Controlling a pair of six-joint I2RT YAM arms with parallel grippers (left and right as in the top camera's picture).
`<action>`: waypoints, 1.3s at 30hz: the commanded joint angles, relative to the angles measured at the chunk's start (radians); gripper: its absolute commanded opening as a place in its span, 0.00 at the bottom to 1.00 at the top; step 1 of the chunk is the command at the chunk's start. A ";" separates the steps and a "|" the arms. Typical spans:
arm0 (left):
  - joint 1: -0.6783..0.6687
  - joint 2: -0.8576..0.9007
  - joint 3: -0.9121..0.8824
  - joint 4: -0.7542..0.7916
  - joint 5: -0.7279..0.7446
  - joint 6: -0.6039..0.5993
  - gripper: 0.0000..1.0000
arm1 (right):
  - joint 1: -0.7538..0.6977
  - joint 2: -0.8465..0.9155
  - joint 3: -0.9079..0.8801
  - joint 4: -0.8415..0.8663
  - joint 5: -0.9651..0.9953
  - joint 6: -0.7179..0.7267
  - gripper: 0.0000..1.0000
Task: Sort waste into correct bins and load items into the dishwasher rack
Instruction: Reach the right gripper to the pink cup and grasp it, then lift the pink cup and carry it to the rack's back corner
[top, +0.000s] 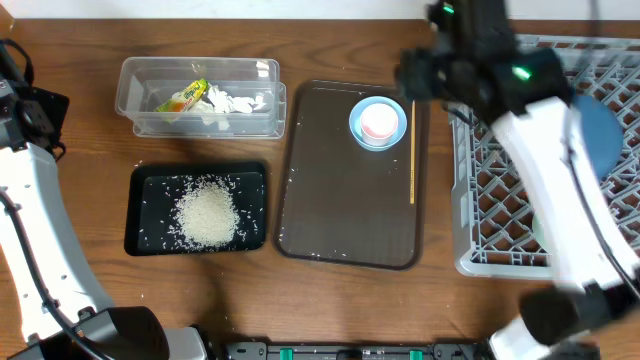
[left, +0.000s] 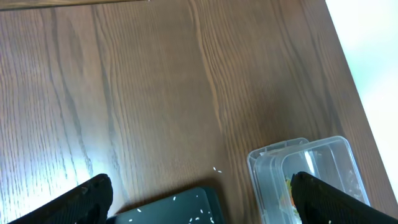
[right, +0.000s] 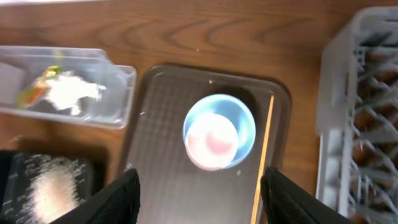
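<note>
A light blue bowl with the pink-white cup inside it sits at the far right of the brown serving tray. A wooden chopstick lies along that tray's right edge. My right gripper is open and empty, above the tray near the bowl, cup and chopstick. The clear container holds the yellow-green wrapper and the white tissue. Rice lies in the black tray. The dark blue plate stands in the grey rack. My left gripper is open and empty.
My right arm reaches across the rack's left side and hides part of it. My left arm stands along the table's left edge. A few loose rice grains lie on the wood between the black tray and the clear container.
</note>
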 joint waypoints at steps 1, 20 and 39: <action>0.002 0.000 -0.003 0.000 -0.006 -0.001 0.93 | 0.047 0.124 0.082 0.007 0.049 -0.035 0.61; 0.002 0.000 -0.003 0.000 -0.006 -0.001 0.93 | 0.187 0.469 0.111 0.037 0.222 0.168 0.56; 0.002 0.000 -0.003 0.000 -0.006 -0.001 0.93 | 0.177 0.496 0.124 -0.029 0.228 0.175 0.08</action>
